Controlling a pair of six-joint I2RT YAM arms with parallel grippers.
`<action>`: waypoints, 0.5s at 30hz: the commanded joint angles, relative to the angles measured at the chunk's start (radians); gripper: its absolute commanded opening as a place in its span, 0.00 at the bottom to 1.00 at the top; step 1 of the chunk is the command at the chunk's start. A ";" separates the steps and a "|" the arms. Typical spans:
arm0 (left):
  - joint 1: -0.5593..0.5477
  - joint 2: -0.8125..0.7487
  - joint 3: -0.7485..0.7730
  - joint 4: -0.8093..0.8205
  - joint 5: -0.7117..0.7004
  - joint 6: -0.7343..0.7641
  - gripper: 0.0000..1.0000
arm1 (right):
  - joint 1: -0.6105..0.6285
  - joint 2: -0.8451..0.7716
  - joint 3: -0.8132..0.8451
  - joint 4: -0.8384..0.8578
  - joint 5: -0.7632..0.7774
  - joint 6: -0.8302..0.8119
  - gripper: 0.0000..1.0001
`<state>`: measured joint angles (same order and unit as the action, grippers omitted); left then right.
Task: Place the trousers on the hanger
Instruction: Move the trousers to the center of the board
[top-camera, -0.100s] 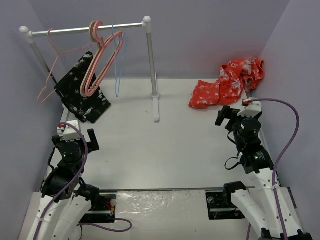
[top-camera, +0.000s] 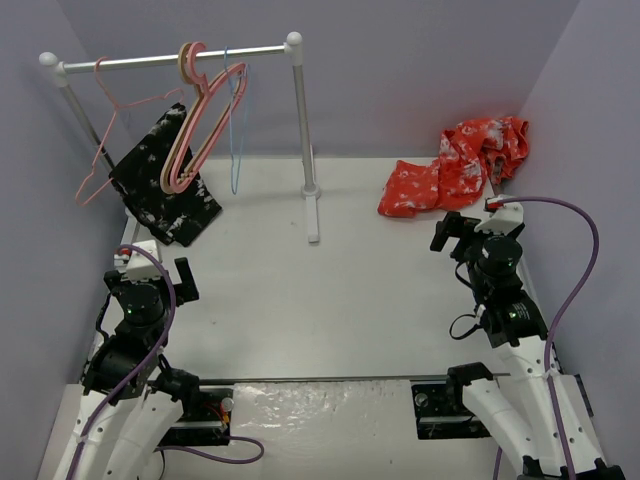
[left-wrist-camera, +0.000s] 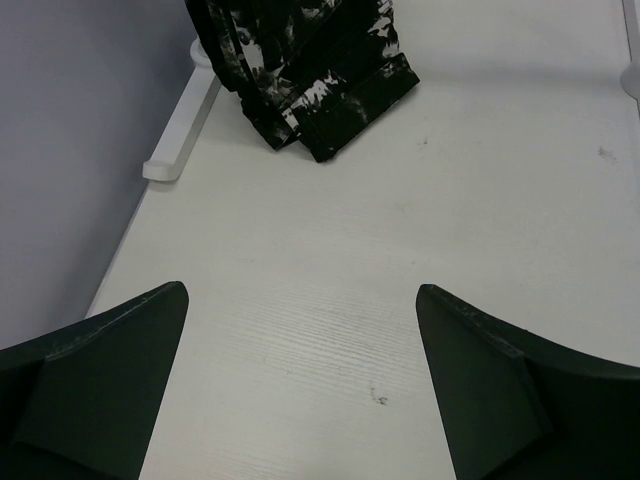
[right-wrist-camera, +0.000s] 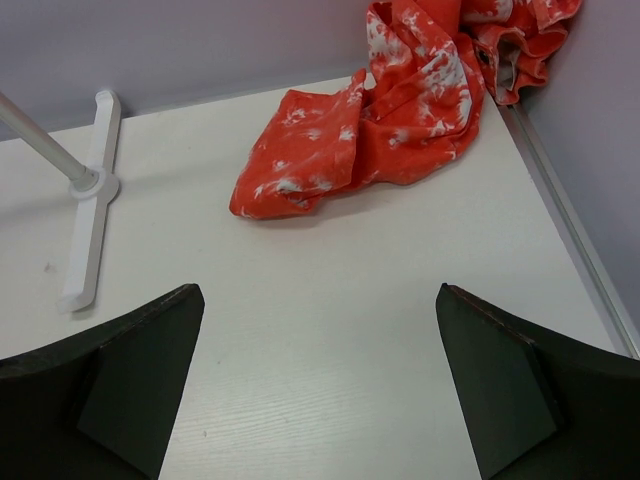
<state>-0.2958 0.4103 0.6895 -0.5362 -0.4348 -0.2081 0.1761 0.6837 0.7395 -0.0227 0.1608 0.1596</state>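
Only top view shows hanger (top-camera: 234, 180); left wrist sees trousers (right-wrist-camera: 400, 110); both jaws spread, empty.

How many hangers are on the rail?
4: a thin pink wire hanger at the left of the rail, a thick pink hanger and a beige hanger overlapping mid-rail, and the light-blue wire hanger just right of them. Overlap may hide another.
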 joint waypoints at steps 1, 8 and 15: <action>-0.005 0.018 0.020 0.073 0.011 0.016 0.97 | -0.007 0.050 0.057 0.065 0.019 0.039 1.00; -0.005 0.024 0.025 0.071 0.031 0.010 0.97 | -0.007 0.231 0.117 0.076 0.020 0.096 1.00; -0.005 0.043 0.031 0.068 0.051 0.004 0.97 | -0.010 0.508 0.260 0.083 0.116 0.206 1.00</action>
<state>-0.2962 0.4182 0.6895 -0.5331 -0.3998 -0.2085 0.1757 1.0627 0.8860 -0.0103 0.1783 0.2615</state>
